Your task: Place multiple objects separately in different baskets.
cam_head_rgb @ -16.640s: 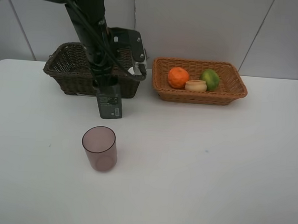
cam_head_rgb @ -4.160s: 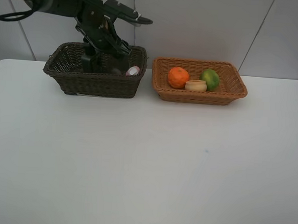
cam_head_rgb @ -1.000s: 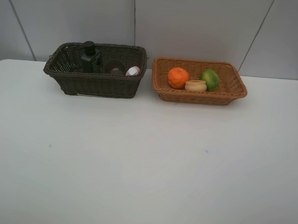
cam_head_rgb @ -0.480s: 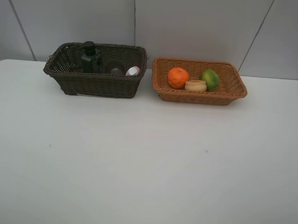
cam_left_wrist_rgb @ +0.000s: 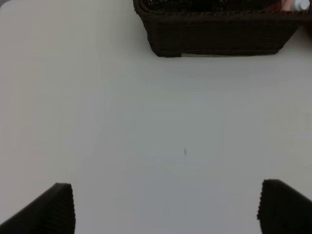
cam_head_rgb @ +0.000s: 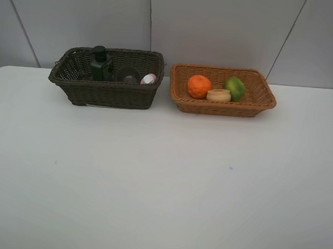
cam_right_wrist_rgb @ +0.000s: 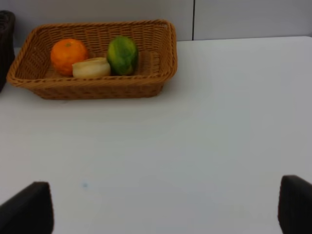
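Note:
The dark brown basket (cam_head_rgb: 106,93) stands at the back left and holds the dark green pump bottle (cam_head_rgb: 101,64), the mauve cup (cam_head_rgb: 128,75) and the pink white-capped bottle (cam_head_rgb: 149,79). The light orange-brown basket (cam_head_rgb: 223,108) beside it holds the orange (cam_head_rgb: 199,86), the green citrus (cam_head_rgb: 234,88) and a pale yellowish round fruit (cam_head_rgb: 219,95). Neither arm shows in the exterior view. My left gripper (cam_left_wrist_rgb: 168,209) is open and empty over bare table in front of the dark basket (cam_left_wrist_rgb: 214,36). My right gripper (cam_right_wrist_rgb: 161,207) is open and empty in front of the light basket (cam_right_wrist_rgb: 97,88).
White table (cam_head_rgb: 163,180) with a grey panelled wall behind the baskets. The two baskets stand close together, with a narrow gap between them. The dark basket's edge shows at the side of the right wrist view (cam_right_wrist_rgb: 5,44).
The mauve cup has gone from the table into the dark basket, and the left arm has left the exterior view. Nothing has moved in the last second.

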Robot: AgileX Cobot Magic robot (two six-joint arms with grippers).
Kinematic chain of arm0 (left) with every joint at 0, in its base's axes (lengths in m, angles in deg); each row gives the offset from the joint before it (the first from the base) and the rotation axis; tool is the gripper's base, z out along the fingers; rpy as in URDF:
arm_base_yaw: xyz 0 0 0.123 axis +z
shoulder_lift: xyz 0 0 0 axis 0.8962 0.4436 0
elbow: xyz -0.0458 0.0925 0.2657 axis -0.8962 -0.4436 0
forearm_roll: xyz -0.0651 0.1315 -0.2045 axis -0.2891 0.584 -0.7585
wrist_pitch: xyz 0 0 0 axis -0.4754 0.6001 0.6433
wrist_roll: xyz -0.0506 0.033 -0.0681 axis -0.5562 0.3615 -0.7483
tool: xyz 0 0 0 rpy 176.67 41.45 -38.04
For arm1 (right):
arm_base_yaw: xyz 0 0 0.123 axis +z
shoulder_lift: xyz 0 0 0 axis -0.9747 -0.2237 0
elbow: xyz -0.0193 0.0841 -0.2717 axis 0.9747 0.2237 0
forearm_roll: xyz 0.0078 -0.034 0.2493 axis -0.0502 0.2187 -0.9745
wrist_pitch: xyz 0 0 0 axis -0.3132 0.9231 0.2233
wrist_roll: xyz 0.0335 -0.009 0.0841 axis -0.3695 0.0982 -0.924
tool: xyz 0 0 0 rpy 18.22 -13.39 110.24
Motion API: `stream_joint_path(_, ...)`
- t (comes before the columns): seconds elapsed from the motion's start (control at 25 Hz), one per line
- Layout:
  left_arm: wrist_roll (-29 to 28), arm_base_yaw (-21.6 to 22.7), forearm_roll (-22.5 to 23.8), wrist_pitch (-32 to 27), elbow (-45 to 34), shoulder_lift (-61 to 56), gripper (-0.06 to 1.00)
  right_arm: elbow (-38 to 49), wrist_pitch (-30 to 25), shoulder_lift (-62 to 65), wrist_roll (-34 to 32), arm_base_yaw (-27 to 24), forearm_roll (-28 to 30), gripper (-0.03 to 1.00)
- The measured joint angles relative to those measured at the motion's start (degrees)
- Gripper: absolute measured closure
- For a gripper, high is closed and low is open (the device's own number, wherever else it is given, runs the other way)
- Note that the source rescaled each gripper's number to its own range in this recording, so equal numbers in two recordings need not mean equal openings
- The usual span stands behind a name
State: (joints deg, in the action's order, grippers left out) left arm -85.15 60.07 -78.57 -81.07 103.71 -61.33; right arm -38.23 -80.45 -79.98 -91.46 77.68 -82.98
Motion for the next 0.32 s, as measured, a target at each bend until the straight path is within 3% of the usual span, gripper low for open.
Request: stream_joint_path(0.32, 0.0, 0.0, 0.0, 0.0, 0.0, 0.0, -0.03, 0.0, 0.0, 0.0, 0.0, 0.0, 0.0, -0.03)
